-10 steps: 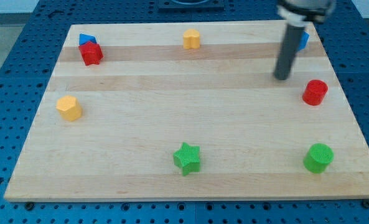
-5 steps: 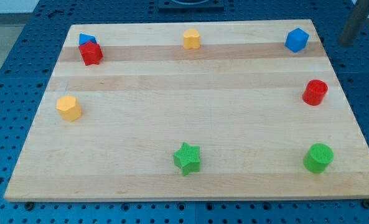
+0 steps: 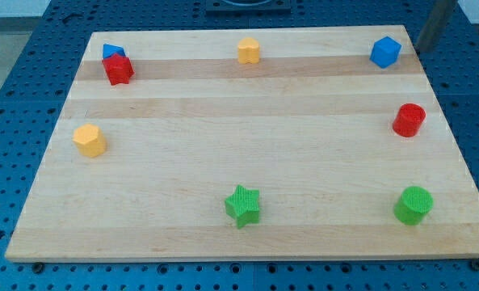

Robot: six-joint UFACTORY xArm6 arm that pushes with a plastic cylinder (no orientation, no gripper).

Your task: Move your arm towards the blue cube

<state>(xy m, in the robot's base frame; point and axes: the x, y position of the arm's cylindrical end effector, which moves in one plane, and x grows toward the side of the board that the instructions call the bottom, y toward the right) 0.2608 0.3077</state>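
— Listing surface: pale wooden board (image 3: 239,162), plank-striped, laid on blue perforated table (image 3: 5,121). Room beyond: hardly shown; pale strip at the view's top left.

— Task item?

— Blue cube (image 3: 385,52), near board's top right corner. My tip (image 3: 423,50) just to its right, off the board's edge, not touching; dark rod only, no claw to report.

— Remaining stock?

— Top left: small blue block (image 3: 112,52), shape unclear, touching red star (image 3: 119,69). Top centre: orange block (image 3: 249,50). Left: yellow block (image 3: 89,140). Right: red cylinder (image 3: 409,120). Bottom: green star (image 3: 243,205), green cylinder (image 3: 413,204).
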